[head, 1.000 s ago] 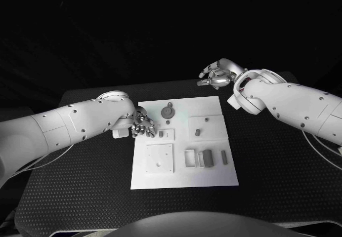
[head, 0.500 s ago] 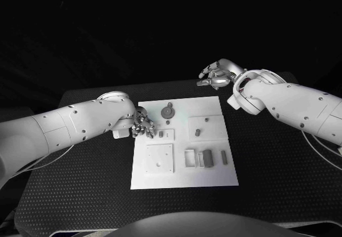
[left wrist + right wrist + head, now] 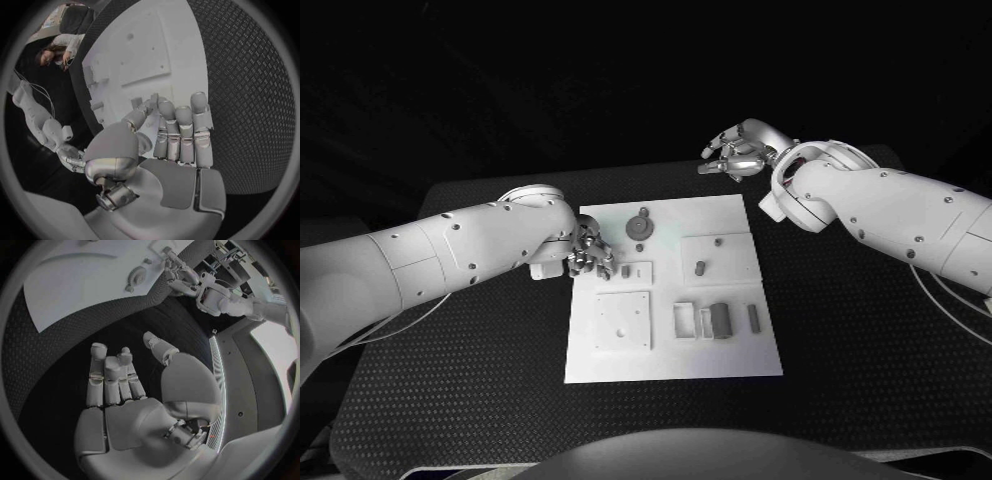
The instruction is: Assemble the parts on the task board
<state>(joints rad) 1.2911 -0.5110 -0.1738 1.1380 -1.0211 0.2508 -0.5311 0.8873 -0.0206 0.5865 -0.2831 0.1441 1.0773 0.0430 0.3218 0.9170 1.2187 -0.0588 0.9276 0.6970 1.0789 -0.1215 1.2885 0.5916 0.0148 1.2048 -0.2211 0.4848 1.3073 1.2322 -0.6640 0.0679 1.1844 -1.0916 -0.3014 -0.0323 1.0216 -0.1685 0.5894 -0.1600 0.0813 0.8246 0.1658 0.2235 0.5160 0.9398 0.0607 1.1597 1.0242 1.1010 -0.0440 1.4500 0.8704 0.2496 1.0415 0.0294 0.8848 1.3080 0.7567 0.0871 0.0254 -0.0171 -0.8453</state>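
Hovering at the flat white task board's (image 3: 672, 370) left edge, the silver left hand (image 3: 586, 256) probably holds a small part, fingers straight and close together, near the small grey parts (image 3: 697, 267); right hand (image 3: 737, 152) parked beyond the board, fingers loosely curled, empty.

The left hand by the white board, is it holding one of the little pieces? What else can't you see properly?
- Left hand: in the head view its arm covers the palm; in its wrist view the fingers hide anything between them and the task board.
- Small parts on the board: too small in the head view to tell their shapes.
- Right hand: off the board, nothing seen in it.
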